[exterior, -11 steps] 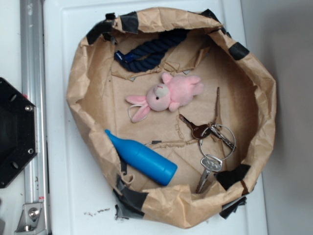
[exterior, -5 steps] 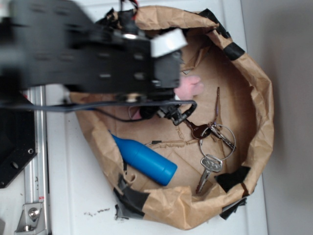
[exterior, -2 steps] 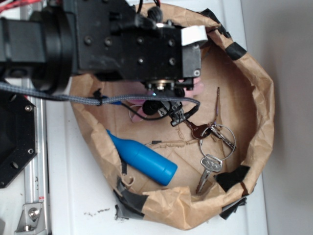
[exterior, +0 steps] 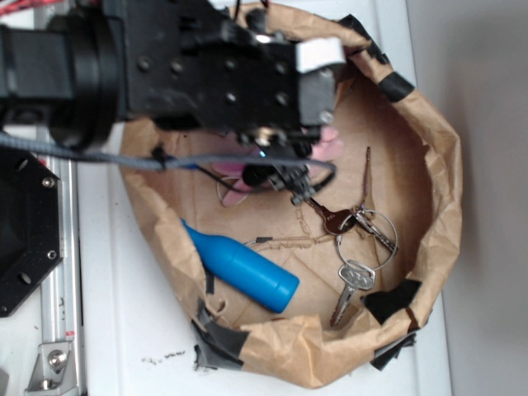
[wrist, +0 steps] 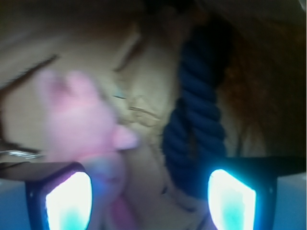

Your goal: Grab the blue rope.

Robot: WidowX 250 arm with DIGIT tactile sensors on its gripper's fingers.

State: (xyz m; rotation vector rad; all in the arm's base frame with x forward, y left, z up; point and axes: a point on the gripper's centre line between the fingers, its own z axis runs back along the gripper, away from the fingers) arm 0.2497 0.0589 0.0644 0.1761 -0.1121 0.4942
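Tool (wrist: pixel 151 203) spread wide, empty, above thick dark navy twisted rope (wrist: pixel 196 120); pink plush bunny (wrist: pixel 84 129) beside rope. No legible writing.

Blue rope (wrist: pixel 196 129): thick twisted fibre strands, matt, coarse surface. Pink bunny (wrist: pixel 79 120): soft plush cloth, fuzzy. Paper basin (exterior: pixel 437 173): crumpled brown kraft paper, matt and creased, patched with black tape. Blue bottle toy (exterior: pixel 241 267): smooth plastic, slight sheen. Keys (exterior: pixel 356 247): shiny bare metal on a metal ring. Arm housing (exterior: pixel 198 74): black matt plastic with metal screws.
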